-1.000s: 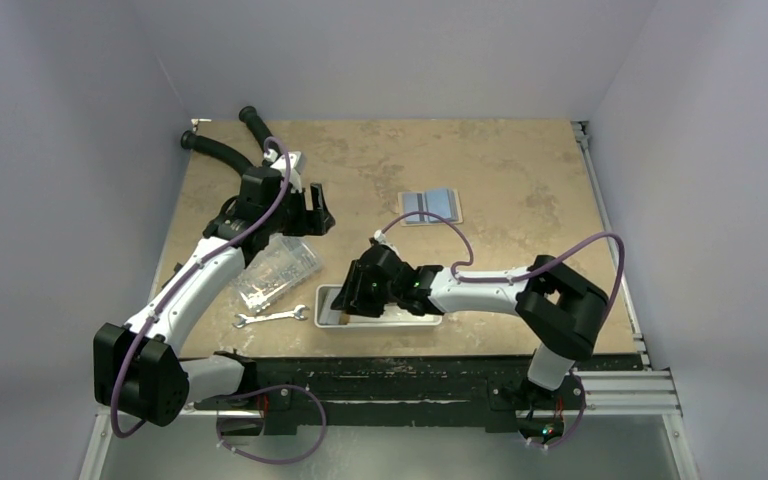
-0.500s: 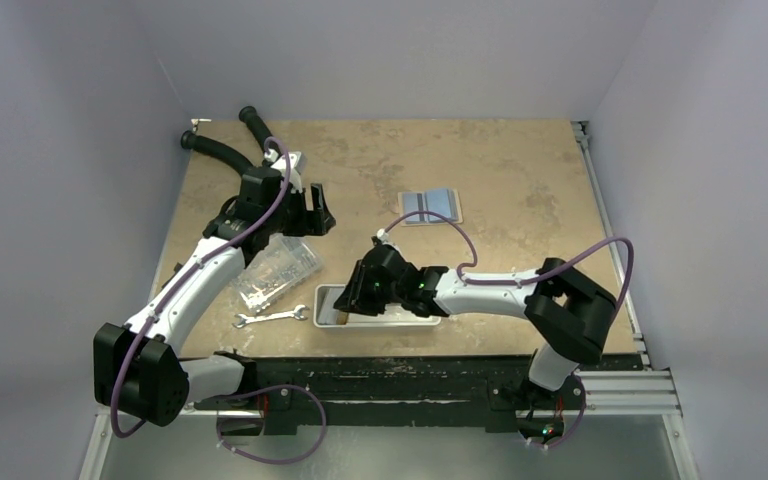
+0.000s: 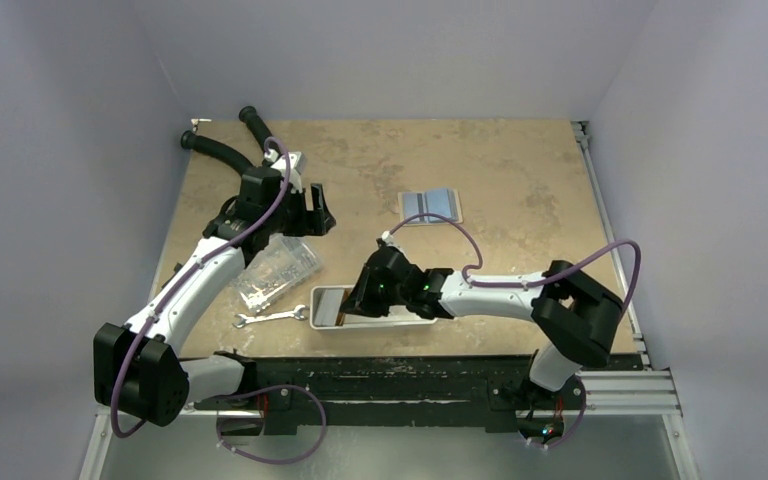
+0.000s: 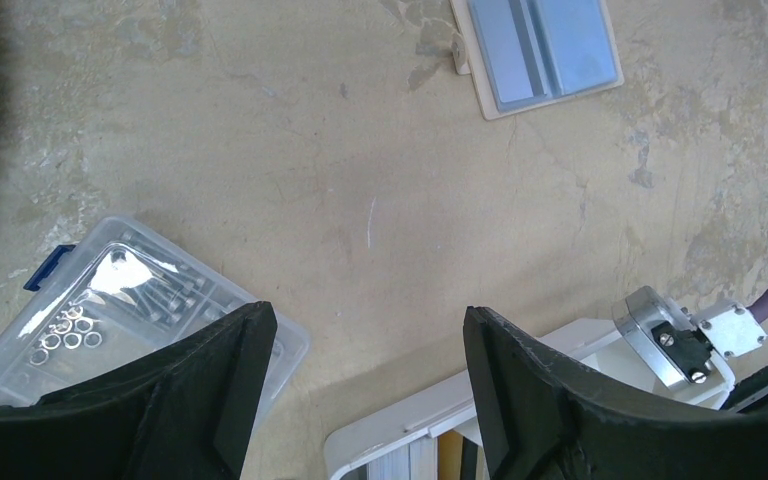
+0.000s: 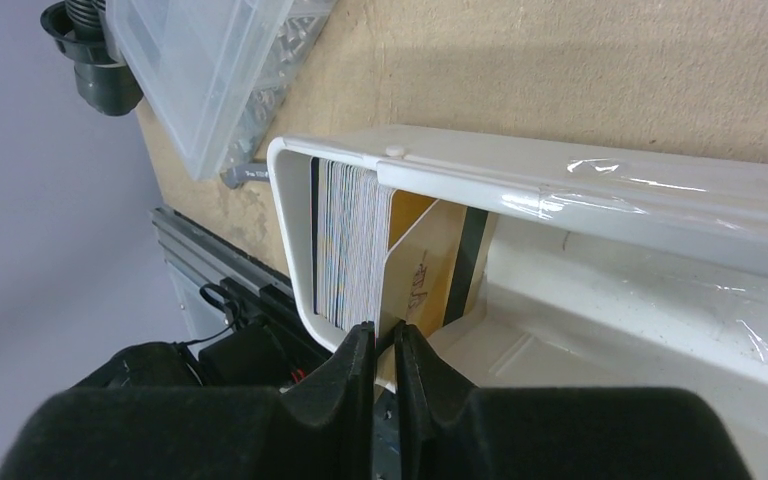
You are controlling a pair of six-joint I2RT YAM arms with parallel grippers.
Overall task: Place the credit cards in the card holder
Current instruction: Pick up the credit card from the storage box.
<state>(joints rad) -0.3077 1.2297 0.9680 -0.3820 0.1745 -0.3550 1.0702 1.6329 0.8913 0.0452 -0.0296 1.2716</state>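
Several credit cards [image 5: 345, 240] stand on edge in a stack at the left end of a long white tray [image 5: 560, 185]. My right gripper [image 5: 385, 335] reaches into that end of the tray [image 3: 380, 322]; its fingers are shut on the edge of a tan card [image 5: 425, 265] with a dark stripe, beside the stack. The card holder [image 3: 430, 205] lies open on the table farther back, two light blue panels up, also seen in the left wrist view [image 4: 542, 50]. My left gripper [image 3: 315, 212] hovers open and empty above the table [image 4: 370, 330].
A clear plastic box [image 3: 275, 270] of small hardware lies left of the tray. A silver wrench [image 3: 270, 318] lies at the tray's left end. Two black handles [image 3: 220, 150] rest at the back left corner. The table's front edge runs just in front of the tray.
My right gripper has stayed at the card stack and its fingers have closed on the tan card. The left arm has stayed still.
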